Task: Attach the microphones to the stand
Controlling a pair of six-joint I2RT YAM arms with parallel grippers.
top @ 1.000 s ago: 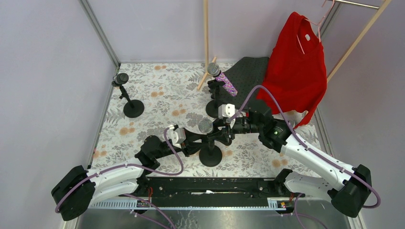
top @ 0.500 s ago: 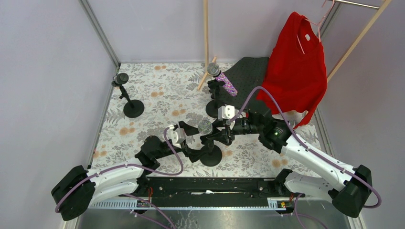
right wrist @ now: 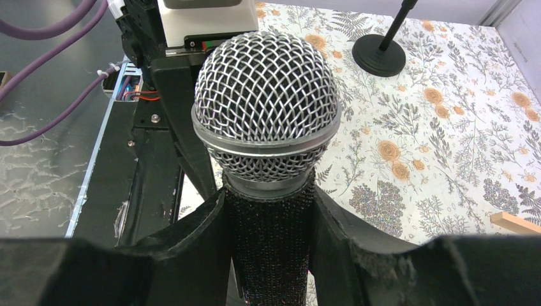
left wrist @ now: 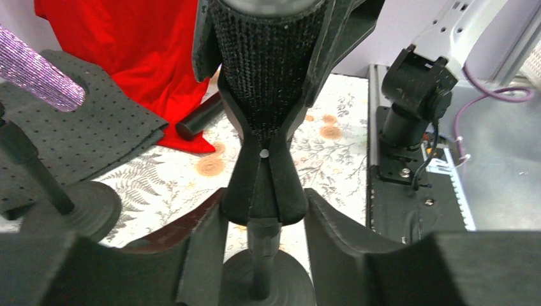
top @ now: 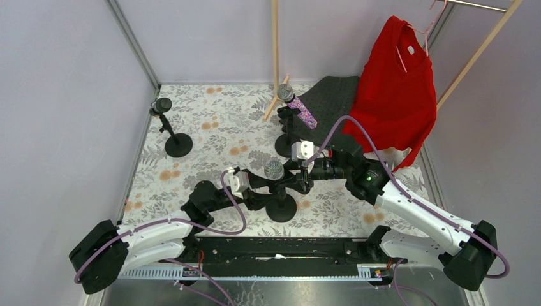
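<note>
A black-bodied microphone (right wrist: 268, 127) with a silver mesh head is seated upright in the clip of the centre stand (top: 281, 208). A glittery purple-pink microphone (top: 300, 108) is held tilted on the upper-centre stand (top: 282, 145). A second black microphone (top: 162, 104) is mounted on the upper-left stand (top: 178, 145).
</note>
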